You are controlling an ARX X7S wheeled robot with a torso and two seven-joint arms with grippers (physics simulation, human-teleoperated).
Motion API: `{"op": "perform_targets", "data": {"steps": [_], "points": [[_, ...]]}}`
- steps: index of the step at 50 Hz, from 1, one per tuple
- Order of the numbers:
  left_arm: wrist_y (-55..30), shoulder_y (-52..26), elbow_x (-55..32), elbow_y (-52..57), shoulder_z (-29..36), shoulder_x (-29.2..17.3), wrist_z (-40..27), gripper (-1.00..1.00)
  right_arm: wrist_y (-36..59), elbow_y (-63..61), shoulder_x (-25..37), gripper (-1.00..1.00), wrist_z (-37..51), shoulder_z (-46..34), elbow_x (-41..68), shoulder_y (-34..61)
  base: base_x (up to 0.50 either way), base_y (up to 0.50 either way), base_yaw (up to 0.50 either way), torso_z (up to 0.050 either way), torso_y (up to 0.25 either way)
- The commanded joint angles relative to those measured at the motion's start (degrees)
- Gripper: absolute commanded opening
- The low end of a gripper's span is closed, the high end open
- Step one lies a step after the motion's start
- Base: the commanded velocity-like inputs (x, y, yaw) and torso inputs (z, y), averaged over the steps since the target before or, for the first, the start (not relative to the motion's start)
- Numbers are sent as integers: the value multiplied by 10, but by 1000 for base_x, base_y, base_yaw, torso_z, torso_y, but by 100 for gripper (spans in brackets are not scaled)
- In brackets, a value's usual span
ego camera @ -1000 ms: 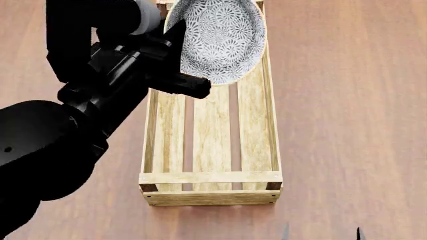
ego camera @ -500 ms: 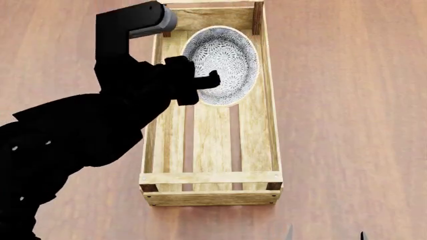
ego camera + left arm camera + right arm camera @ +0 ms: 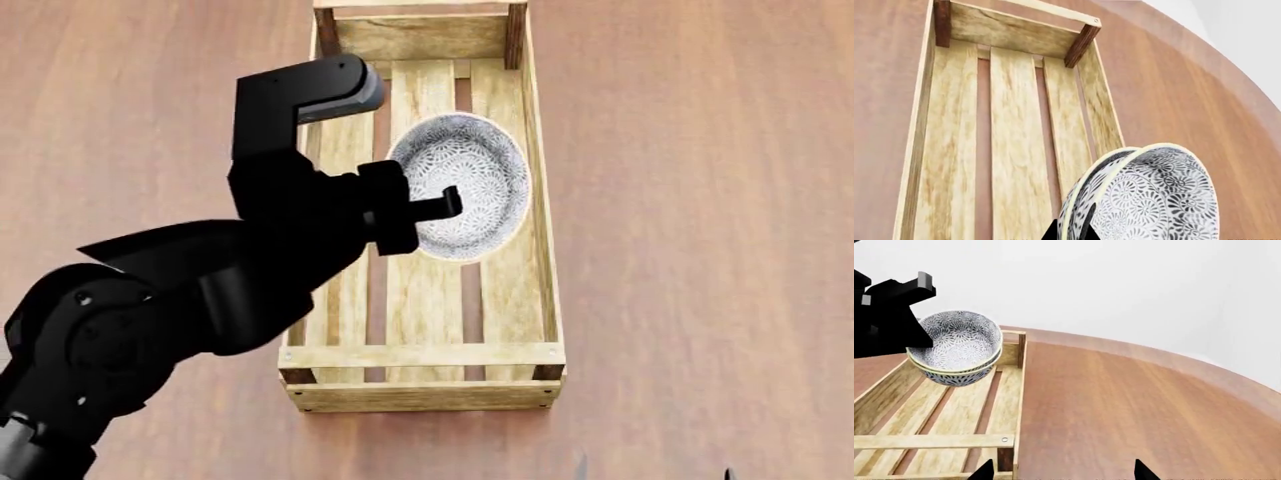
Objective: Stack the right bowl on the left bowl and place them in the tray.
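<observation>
- The two bowls [image 3: 467, 187] are nested, one inside the other, and are gripped at the rim by the left gripper [image 3: 434, 210]; its jaws are closed across the wall of the stack.
- In the right wrist view the stack [image 3: 955, 347] is seen hanging tilted above the slats of the tray [image 3: 1009, 390], apart from the floor.
- From the head view the stack lies over the tray's middle, toward its right wall [image 3: 541, 260]; the fingers reach in from the left side.
- The tray's long axis runs away from the robot, so free slat length is left both nearer and farther than the stack.
- The coming move is judged to be a straight lowering: the tray floor [image 3: 1014, 150] lies directly under the held stack [image 3: 1147, 200], and no sideways shift appears needed.
- The right gripper [image 3: 1062, 471] is shown only as two dark tips, set apart with nothing between them; it hangs low near the tray's near end, well apart from the stack.
- No brand, label or writing can be read anywhere; only the bowls' floral pattern is seen.
</observation>
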Motion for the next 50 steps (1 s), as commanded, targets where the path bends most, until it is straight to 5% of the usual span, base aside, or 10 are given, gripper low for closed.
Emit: {"op": "perform_targets", "data": {"steps": [1,14,41,50], "points": [[32,-17,-23,-24,25,3,-1,-100,-5,1,1,100,2,1,1,-4,0,0,0,0,0],[101,-44,-77,-112,120,8,32,-100,-11,10,2,100,2,5,6,-4,0,0,0,1,1],[292,-132,-428,-247,542,10,88,-100,-14,28,0,100,-2,4,13,5,0,0,0,0,1],[304,-142,-461,-244,593,10,93,-100,-11,27,2,100,0,7,14,5,0,0,0,1,0]]}}
